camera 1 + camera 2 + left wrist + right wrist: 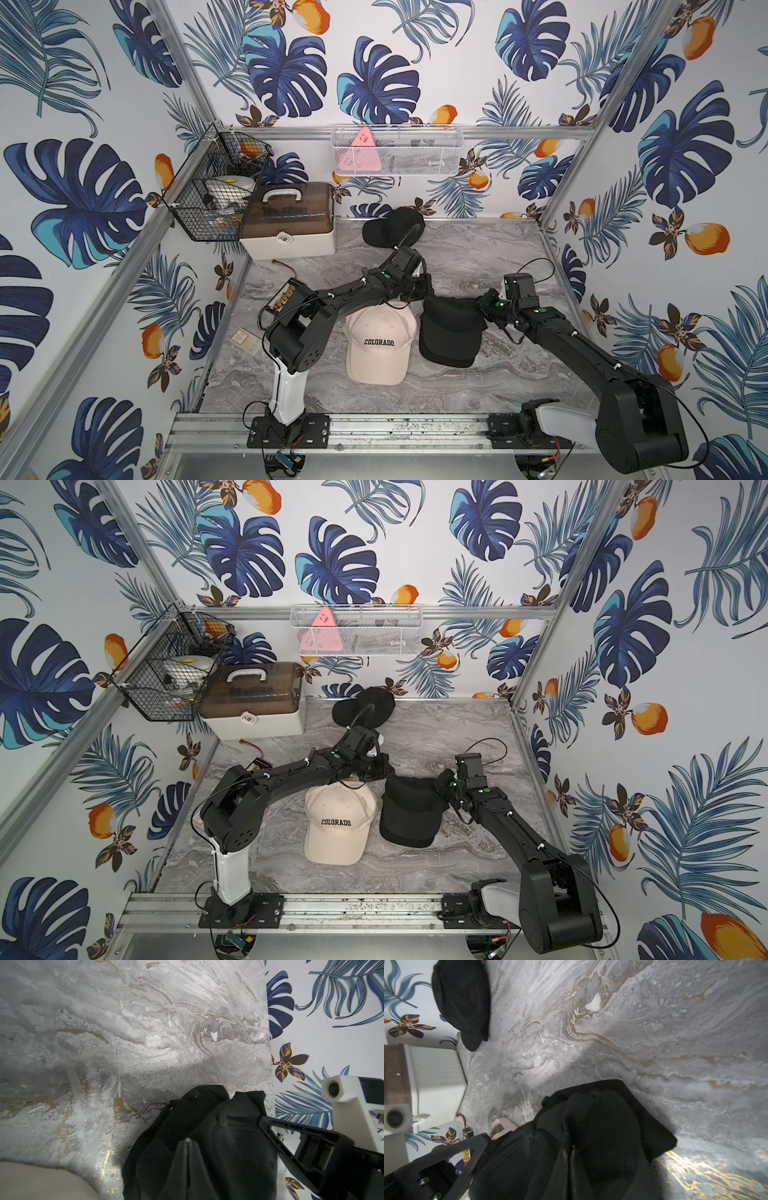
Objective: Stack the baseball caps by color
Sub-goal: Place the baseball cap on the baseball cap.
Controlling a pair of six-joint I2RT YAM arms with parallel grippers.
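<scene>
A cream baseball cap (380, 340) lettered COLORADO lies mid-table, brim toward the front; whether more caps lie under it I cannot tell. Right beside it sits a pile of black caps (451, 330). Another black cap (392, 228) rests alone by the back wall. My left gripper (188, 1140) is shut, its tips low over the rear left of the black pile (207, 1126). My right gripper (569, 1149) is shut too, at the pile's rear right (602, 1118). Black cap cloth is pinched between each pair of fingers.
A white box with a brown lid (286, 220) stands at the back left, under a black wire basket (212, 195). A white mesh basket (397, 149) hangs on the back wall. A battery pack (286, 297) and a small card (241, 336) lie by the left edge.
</scene>
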